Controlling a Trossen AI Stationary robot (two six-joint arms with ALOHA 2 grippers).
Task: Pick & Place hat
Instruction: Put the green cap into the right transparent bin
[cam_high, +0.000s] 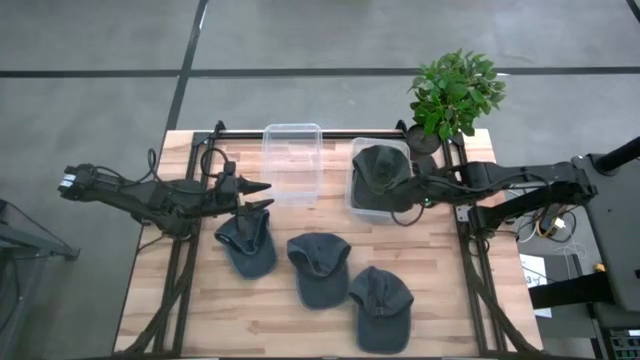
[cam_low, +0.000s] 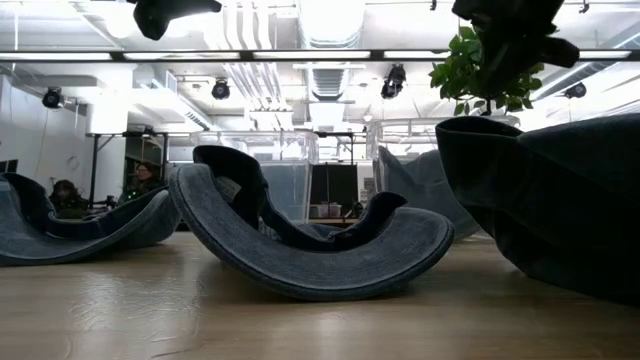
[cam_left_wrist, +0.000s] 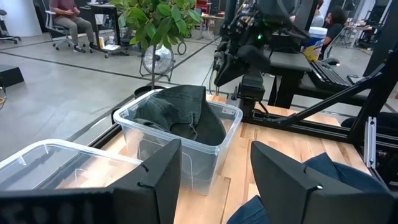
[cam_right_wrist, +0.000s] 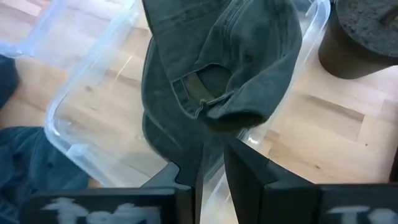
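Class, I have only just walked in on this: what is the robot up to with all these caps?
The robot is sorting caps into clear bins. The right gripper hangs over the right bin, where a dark green cap already lies; its fingers are nearly closed with that cap between them. The left gripper, open and empty, hovers over the nearest blue cap, beside the empty bin. Two more blue caps wait on the table.

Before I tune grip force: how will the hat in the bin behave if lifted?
Probably floppy: the green hat sags in folds over the bin wall. Likely light, being thin cloth. Its brim may hold shape, as the table hat keeps its curve.
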